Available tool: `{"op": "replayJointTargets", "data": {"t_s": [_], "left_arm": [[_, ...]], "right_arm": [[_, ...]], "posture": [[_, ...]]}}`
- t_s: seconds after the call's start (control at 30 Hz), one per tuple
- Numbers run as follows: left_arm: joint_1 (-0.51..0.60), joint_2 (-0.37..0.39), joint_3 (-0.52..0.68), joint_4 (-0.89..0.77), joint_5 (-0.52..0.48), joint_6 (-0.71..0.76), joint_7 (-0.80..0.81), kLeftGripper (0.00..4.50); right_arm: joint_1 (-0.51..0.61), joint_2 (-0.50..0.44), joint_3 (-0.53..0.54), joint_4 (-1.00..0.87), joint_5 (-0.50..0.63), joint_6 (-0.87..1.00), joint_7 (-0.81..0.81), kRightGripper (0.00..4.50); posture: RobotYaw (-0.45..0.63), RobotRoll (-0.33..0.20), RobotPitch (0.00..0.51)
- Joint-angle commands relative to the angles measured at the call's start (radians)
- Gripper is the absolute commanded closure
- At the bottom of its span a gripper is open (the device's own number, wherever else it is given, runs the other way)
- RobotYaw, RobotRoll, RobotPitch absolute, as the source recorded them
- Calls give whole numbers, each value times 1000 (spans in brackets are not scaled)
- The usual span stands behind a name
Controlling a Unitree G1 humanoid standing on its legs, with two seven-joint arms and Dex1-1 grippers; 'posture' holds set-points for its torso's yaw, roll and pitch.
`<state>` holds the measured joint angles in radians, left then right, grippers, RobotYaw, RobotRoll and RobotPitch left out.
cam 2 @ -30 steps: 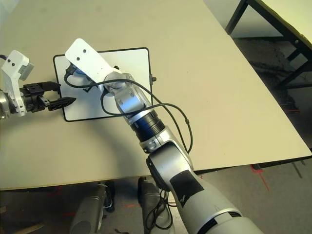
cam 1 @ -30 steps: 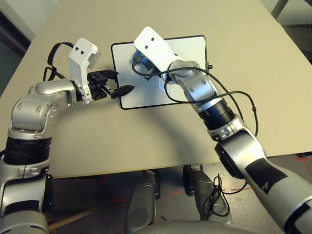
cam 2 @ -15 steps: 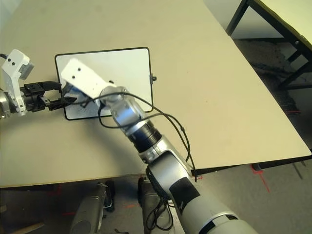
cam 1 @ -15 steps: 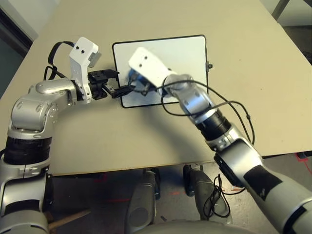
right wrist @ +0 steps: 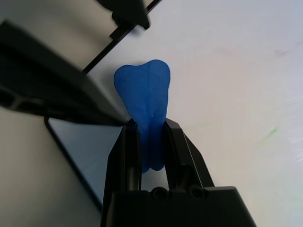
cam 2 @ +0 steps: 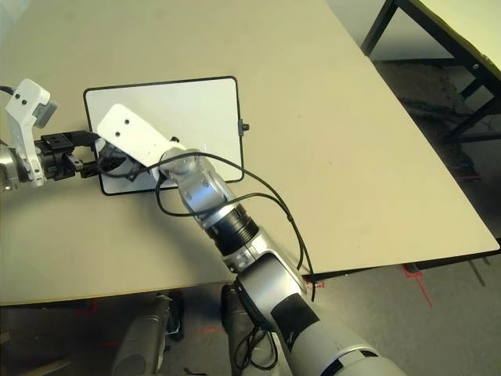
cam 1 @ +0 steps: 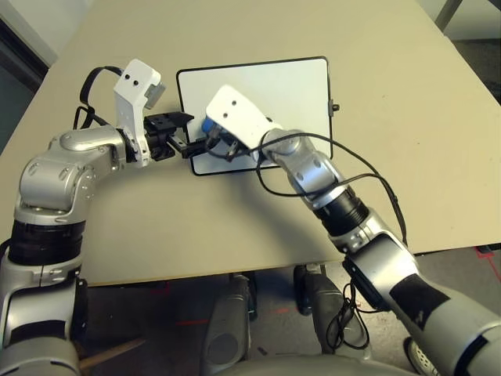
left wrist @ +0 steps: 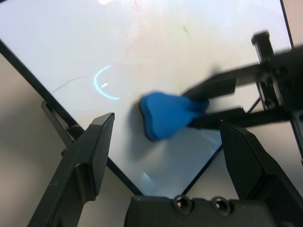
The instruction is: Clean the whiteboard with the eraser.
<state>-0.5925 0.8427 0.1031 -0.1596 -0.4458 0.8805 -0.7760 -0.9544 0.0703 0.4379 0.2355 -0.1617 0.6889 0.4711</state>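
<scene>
Beige table carries the whiteboard, where my right gripper, clamped on the blue eraser, works the near left corner right beside my open left gripper, so I judge a wide stroke could knock them together

Glossy smooth whiteboard, matt soft-looking blue eraser, matt beige table, silver metallic forearms

The robot has shiny silver arms with black rings, white blocks at the wrists, black grippers with two fingers each, small screws, and thin black cables looping along both arms.
</scene>
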Motion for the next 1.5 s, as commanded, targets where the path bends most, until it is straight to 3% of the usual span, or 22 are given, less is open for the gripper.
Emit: {"op": "replayJointTargets", "data": {"t_s": [0.03,0.3,0.4,0.6,0.73,1.03,1.17,1.5], "left_arm": [[0,-2,-3,-23,-11,16,0,0],[-1,-7,-5,-25,-12,19,1,0],[1,-8,-3,-29,-13,21,3,0],[5,-8,0,-31,-13,23,6,0],[6,-10,-1,-30,-14,22,6,0],[5,-15,-7,-23,-12,16,3,0],[4,-18,-9,-23,-12,16,4,0],[4,-21,-8,-22,-9,15,3,0]], "right_arm": [[-26,0,-26,57,0,-6,-18,3911],[-154,21,-146,214,29,-138,-93,3912],[-132,27,-131,210,24,-135,-84,3912],[15,26,-6,71,11,-44,-11,3912],[30,15,9,44,13,-18,-6,3912],[-179,-35,-171,293,33,-155,-118,3912],[-218,-37,-203,358,35,-192,-144,3912],[-26,-9,-74,158,3,-74,-74,3912]], "posture": [[87,0,265],[84,0,266],[88,0,267],[88,0,268],[87,0,270],[79,0,269],[78,0,268],[78,0,270]]}}
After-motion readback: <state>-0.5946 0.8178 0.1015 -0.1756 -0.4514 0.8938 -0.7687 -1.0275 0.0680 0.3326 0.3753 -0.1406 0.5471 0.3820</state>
